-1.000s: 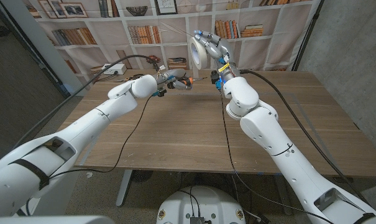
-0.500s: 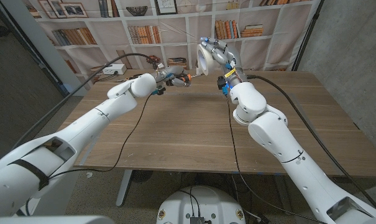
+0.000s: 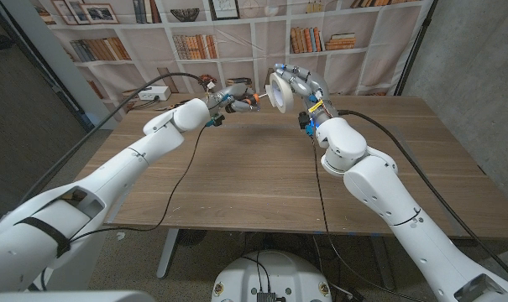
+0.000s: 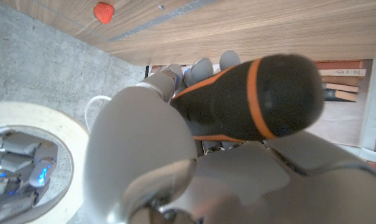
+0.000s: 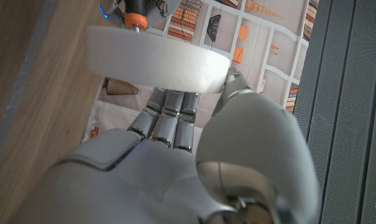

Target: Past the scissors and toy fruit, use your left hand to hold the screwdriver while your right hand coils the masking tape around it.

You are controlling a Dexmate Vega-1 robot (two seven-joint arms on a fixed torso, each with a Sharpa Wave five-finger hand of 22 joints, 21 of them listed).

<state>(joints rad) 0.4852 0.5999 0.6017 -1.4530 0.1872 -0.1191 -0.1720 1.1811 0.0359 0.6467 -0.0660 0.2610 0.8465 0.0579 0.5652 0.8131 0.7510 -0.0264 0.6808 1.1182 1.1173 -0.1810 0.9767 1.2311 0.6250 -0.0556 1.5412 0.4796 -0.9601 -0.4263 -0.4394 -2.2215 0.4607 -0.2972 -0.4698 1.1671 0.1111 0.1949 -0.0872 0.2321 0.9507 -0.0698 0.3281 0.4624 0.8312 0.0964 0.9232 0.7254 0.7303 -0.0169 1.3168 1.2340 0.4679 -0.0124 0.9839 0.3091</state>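
- Black and orange screwdriver (image 3: 243,102) is gripped by its handle in the left hand (image 3: 223,101), raised above the far part of the wooden surface (image 3: 237,176); its long axis runs roughly level, left to right, with the tip pointing right toward the tape; in the left wrist view the butt of the handle (image 4: 250,99) faces the camera with the fingers (image 4: 203,67) curled around it
- Cream roll of masking tape (image 3: 279,89) is held up in the right hand (image 3: 297,84), standing on edge in the air just right of the screwdriver tip, with its open face turned left toward the tip; whether tip and roll touch cannot be told
- Right wrist view shows the fingers (image 5: 172,115) closed on the roll's rim (image 5: 156,59), with the orange of the screwdriver (image 5: 137,18) just beyond the roll
- Left wrist view shows the tape roll (image 4: 35,162) beside the left hand (image 4: 144,155), with the right hand's fingers (image 4: 13,168) seen through its hole; a small red toy fruit (image 4: 103,12) lies on the surface
- Bookshelves (image 3: 195,42) stand behind the far edge of the surface
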